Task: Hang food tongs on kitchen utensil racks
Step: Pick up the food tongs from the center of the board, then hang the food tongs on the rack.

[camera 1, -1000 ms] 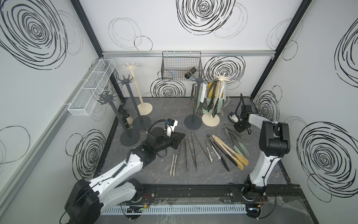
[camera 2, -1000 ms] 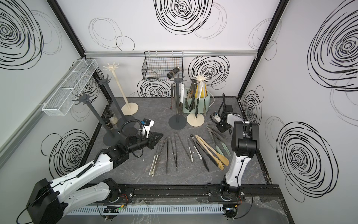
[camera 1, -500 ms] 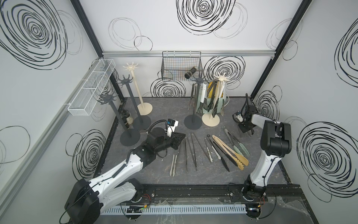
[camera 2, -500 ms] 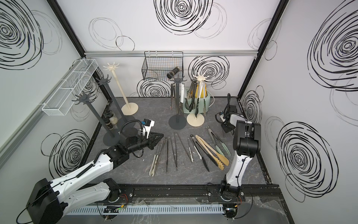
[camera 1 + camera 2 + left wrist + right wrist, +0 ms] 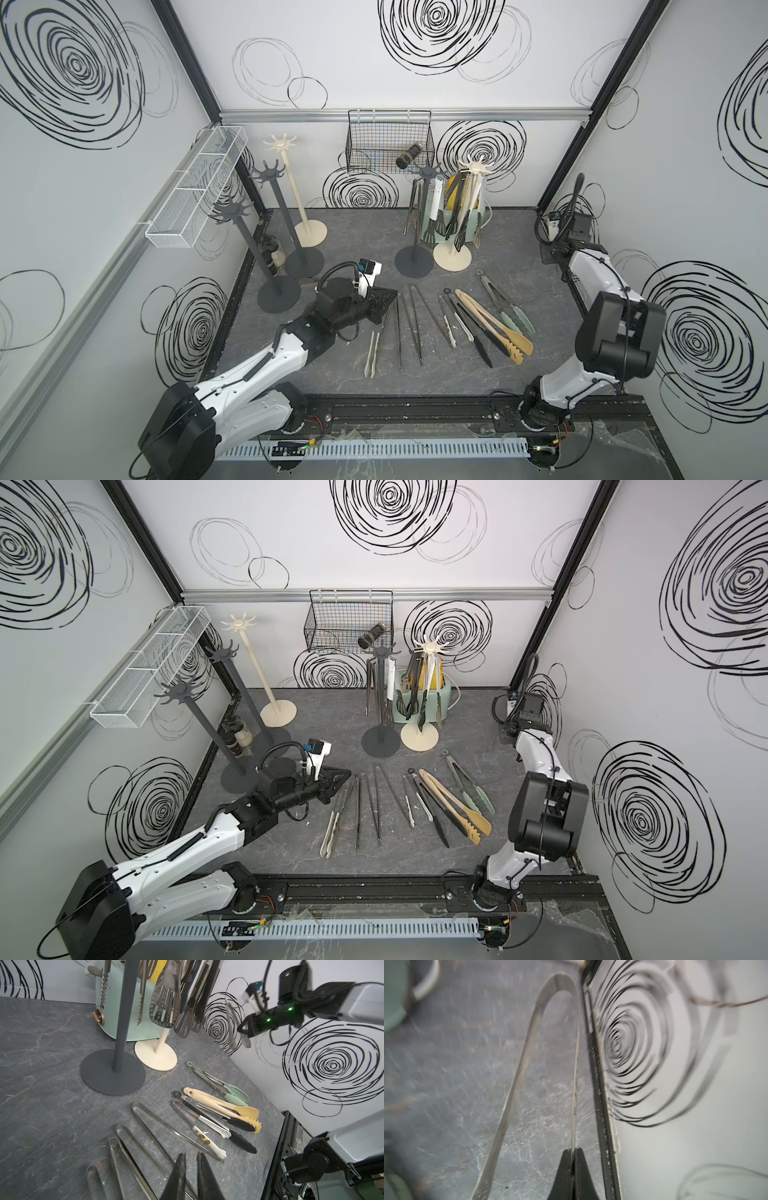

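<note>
Grey marbled bench (image 5: 353,232), white walls w/ black swirls. Right pincer (image 5: 572,1151) is clenched on one arm of steel tongs (image 5: 519,1076), held off the bench by the right wall, well apart from the racks; the bend points away from the pincer. Left pincer (image 5: 190,1159) is narrowly parted, empty, well above the loose tongs (image 5: 415,324) laid in a row.

Step in hand, prob.: carry to a rack & hook the bend. Grip is on a single thin arm, so tongs may swivel; go slow, keep the bend leading. Cream rack (image 5: 478,168) looks crowded; dark grey rack (image 5: 426,172) beside it seems to have freer prongs. Drop the bend over a prong, then let go.
</note>
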